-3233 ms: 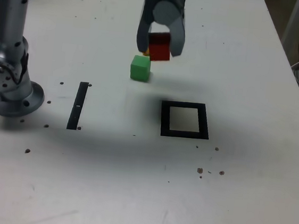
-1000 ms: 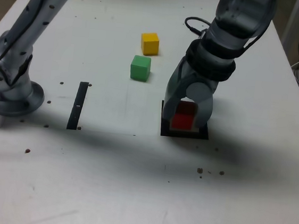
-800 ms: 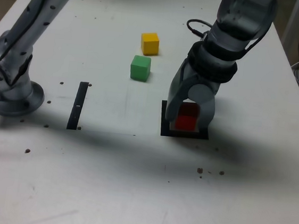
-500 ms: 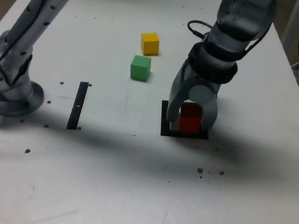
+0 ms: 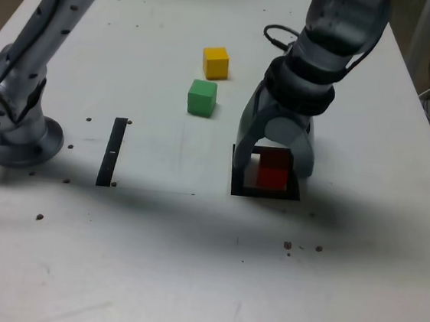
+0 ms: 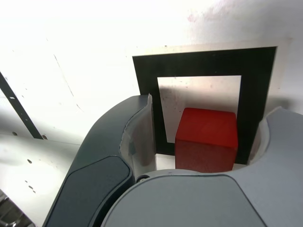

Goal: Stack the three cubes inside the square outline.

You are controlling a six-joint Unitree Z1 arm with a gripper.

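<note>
- Red cube [image 5: 273, 169] is seen resting inside the square outline [image 5: 236, 180], on its white centre; in the wrist view the cube [image 6: 207, 138] sits toward one side of that centre, within the black border [image 6: 203, 62].
- Hand [image 5: 273, 164] is held spread around the cube, one finger on each side, with a gap visible at the sides in the wrist view; nothing is gripped. The cube is judged to be set down as the stack's base, which would explain the parted jaws.
- Green cube [image 5: 202, 97] and yellow cube [image 5: 215, 62] are left on the bench [image 5: 188, 266], near each other and well apart from the outline, toward the exterior view's left of the hand; both are judged not yet stacked.
- Thin black strip [image 5: 112, 151] lies flat farther to the exterior view's left, beside the arm's base [image 5: 14, 136].
- Bench is white and matte, dotted with small dark specks; cables are seen at the exterior view's right edge.
</note>
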